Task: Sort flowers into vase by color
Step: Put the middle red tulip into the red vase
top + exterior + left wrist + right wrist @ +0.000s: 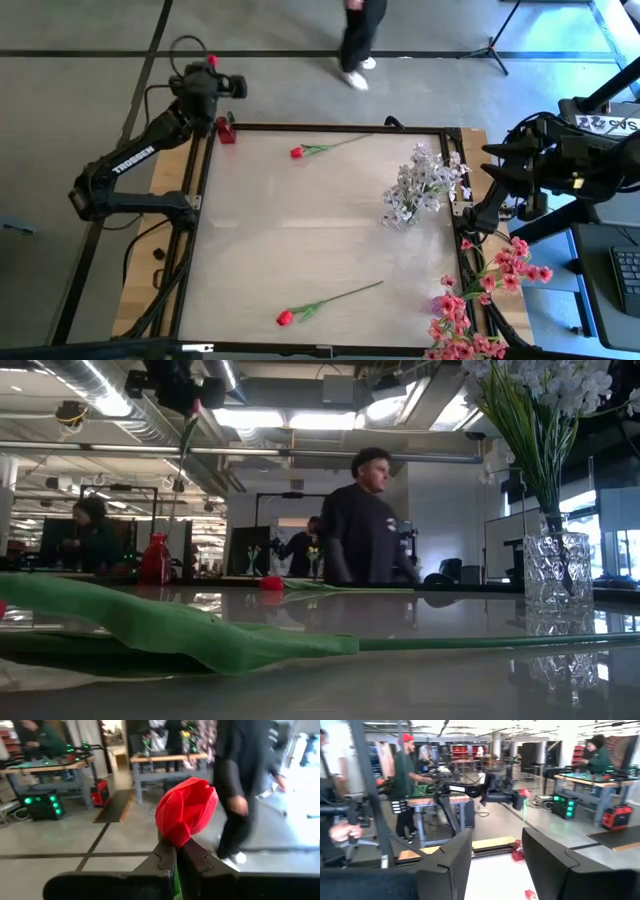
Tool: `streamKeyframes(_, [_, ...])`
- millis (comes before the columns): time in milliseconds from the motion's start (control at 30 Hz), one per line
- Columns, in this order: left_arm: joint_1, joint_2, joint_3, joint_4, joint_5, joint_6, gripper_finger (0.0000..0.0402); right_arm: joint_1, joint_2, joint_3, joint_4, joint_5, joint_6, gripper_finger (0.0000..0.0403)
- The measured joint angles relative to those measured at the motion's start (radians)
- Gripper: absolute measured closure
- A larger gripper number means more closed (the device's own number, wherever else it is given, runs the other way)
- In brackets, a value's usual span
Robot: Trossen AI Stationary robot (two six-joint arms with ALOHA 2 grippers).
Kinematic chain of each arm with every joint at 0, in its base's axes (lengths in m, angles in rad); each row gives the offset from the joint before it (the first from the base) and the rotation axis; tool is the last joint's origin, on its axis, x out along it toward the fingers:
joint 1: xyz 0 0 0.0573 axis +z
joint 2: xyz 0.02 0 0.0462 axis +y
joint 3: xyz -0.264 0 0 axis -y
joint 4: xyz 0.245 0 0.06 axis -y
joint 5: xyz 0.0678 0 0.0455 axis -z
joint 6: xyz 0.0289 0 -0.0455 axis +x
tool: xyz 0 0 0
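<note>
Now: left gripper (176,851) clenched on a red flower (186,811).
Right gripper (496,855) waits released, right of frame, high view.

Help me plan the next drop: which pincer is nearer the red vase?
Left. The left pincer hangs well above the red vase; the right pincer sits across the table.

two red flowers (325,148) on table (300,230) — vase (225,130) at its far-left corner

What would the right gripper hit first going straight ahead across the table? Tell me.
Probably nothing on the table; it would pass above the small red vase at the far edge, which sits between the open fingers of the right gripper. The left gripper, holding a red flower, hangs lower. Depth is uncertain.
</note>
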Motion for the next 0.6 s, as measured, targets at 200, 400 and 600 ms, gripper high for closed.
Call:
streamKeyframes(200, [0.062,-0.004,0.0,0.203,0.028,0.095,0.0401,-0.078,-0.001,0.0,0.0,-0.001,0.005,0.0228])
streamKeyframes(400, [0.03,-0.044,0.0,0.049,-0.045,-0.014,0.0401,-0.153,-0.001,0.0,0.0,-0.001,0.026,0.0228])
streamKeyframes(600, [-0.012,-0.08,0.0,0.011,-0.089,-0.062,0.0401,-0.224,-0.001,0.0,0.005,-0.001,0.026,0.0228])
